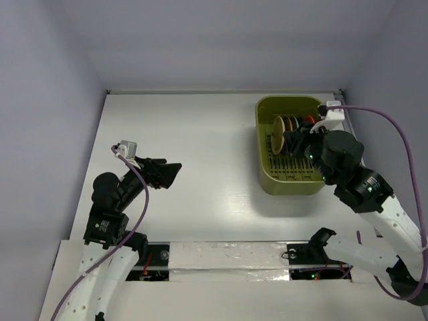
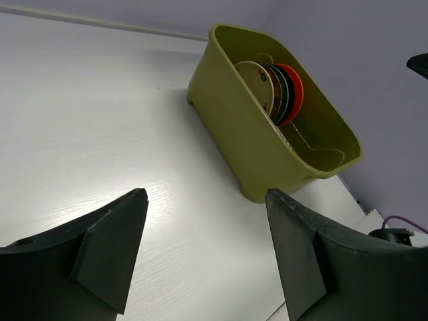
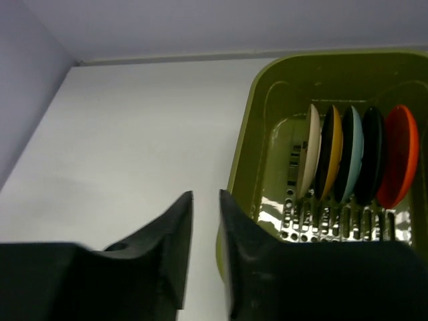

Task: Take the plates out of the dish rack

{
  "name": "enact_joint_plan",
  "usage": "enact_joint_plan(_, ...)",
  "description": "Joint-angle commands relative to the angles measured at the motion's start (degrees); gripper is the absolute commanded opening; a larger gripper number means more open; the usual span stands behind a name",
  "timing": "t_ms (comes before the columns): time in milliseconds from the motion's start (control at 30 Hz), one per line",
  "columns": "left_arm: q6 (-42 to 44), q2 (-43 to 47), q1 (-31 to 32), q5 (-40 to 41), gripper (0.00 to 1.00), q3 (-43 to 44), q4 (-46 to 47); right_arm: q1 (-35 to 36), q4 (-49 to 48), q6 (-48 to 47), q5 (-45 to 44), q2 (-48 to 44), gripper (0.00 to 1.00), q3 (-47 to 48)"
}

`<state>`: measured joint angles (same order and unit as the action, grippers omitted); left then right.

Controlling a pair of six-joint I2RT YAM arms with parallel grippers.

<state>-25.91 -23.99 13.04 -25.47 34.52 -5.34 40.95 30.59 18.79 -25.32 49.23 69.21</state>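
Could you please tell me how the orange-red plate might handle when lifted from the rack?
The orange-red plate looks rigid, so it probably will not flex. Standing on edge in the dish rack, and round, it may roll or tip once freed. Its smooth, thin rim could slip when pinched.

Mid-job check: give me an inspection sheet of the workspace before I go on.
Surface: white table; taped strip along near edge.
Job's things: dish rack at far right; plates upright in its slots, none out.
Clutter: nothing seen.
Claws: left claw wide open, empty, over the table; right claw slightly open, empty, over the rack.
Cables: purple cable loops off the right wrist; second cable along the left arm.
Surroundings: pale walls on three sides.
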Motion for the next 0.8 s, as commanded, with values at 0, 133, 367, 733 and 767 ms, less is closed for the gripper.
enact_joint_plan(0, 0.6, 0.2, 0.1, -0.9, 0.68, -0.2, 3.0, 0.5, 1.0, -1.3, -2.4, 0.1, 0.38, 3.0)
enact_joint_plan(133, 0.6, 0.7, 0.1, -0.9, 0.64, -0.3, 3.1, 0.5, 2.8, -2.1, -5.4, 0.9, 0.18, 4.3)
enact_joint_plan(367, 0.2, 1.3, 0.1, -0.5, 0.18, -0.6, 3.2, 0.5, 6.0, -3.3, -11.1, 6.6, 0.00, 8.1)
enact_joint_plan(733, 0.1, 2.2, 0.1, 2.4, 0.12, -0.3, 1.7, -11.6, 3.5, -6.7, -4.0, 20.8, 0.06, 9.8)
enact_joint_plan(767, 0.1, 2.4, 0.1, 2.5, 0.17, -0.3, 1.7, -11.6, 3.7, -6.7, -4.1, 22.3, 0.15, 10.4)
